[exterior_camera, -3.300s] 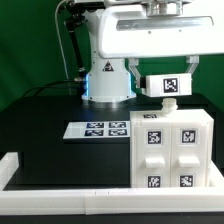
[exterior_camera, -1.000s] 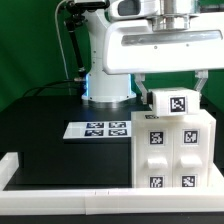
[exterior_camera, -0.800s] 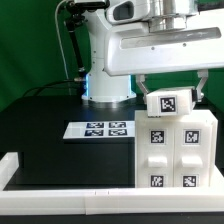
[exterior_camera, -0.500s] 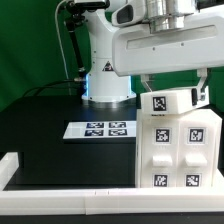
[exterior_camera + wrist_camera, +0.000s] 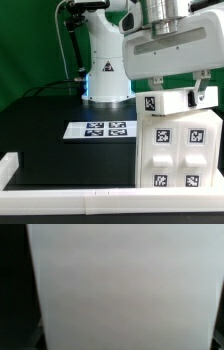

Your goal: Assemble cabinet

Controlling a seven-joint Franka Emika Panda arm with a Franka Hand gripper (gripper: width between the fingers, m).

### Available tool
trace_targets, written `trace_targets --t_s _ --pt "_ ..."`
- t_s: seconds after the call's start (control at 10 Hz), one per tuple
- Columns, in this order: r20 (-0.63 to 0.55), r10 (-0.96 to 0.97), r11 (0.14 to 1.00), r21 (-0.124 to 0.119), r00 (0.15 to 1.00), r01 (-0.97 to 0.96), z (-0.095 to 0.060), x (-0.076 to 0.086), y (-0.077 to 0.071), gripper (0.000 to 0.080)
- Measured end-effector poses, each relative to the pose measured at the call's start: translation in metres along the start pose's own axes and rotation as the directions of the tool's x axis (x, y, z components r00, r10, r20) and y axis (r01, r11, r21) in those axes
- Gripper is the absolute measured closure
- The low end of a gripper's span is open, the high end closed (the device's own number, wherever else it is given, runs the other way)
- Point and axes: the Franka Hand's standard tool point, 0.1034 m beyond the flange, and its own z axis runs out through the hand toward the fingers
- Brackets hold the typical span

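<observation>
The cabinet body (image 5: 180, 150) is a white box with two tagged drawer-like blocks on its front, standing at the exterior view's right on the black table. My gripper (image 5: 177, 92) is shut on a white tagged cabinet panel (image 5: 172, 101), with one finger on each side of it. The panel lies slightly tilted right on or just above the top of the cabinet body; I cannot tell whether they touch. In the wrist view the panel's plain white face (image 5: 125, 286) fills almost the whole picture, with only dark strips at the sides.
The marker board (image 5: 102, 129) lies flat on the table to the exterior view's left of the cabinet. A low white rail (image 5: 60, 180) edges the table's front and left. The robot's base (image 5: 105, 85) stands behind.
My gripper has carried the tagged panel down and toward the exterior view's right, from just above the cabinet body to the top of the cabinet body. The cabinet body has shifted slightly to the exterior view's right.
</observation>
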Motion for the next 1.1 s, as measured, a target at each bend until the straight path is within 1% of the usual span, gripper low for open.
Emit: trace_targets --t_s 0.1,0.2,0.3,0.4,0.8,0.9,1.0,1.1 --pt "0.007 0.094 0.996 0.005 0.996 -0.094 0.0000 -0.0009 -0.0006 0.0251" --pt "0.017 0.254 0.967 0.006 0.967 -0.254 -0.0010 -0.0042 -0.0005 0.0251" --pt "0.026 0.393 0.919 0.012 0.919 -0.393 -0.0015 -0.0065 0.0002 0.0251" --pt "0.034 0.486 0.874 0.011 0.873 -0.486 -0.0011 -0.0057 0.0012 0.0251" --pt "0.071 0.723 0.690 -0.004 0.688 -0.724 -0.0007 -0.0063 0.0015 0.0251" --pt "0.080 0.770 0.636 -0.010 0.633 -0.772 -0.0006 -0.0066 0.0015 0.0251" --pt "0.093 0.826 0.559 -0.021 0.556 -0.829 -0.0005 -0.0070 0.0017 0.0251" --pt "0.098 0.848 0.526 -0.025 0.521 -0.850 -0.0002 -0.0089 0.0006 0.0251"
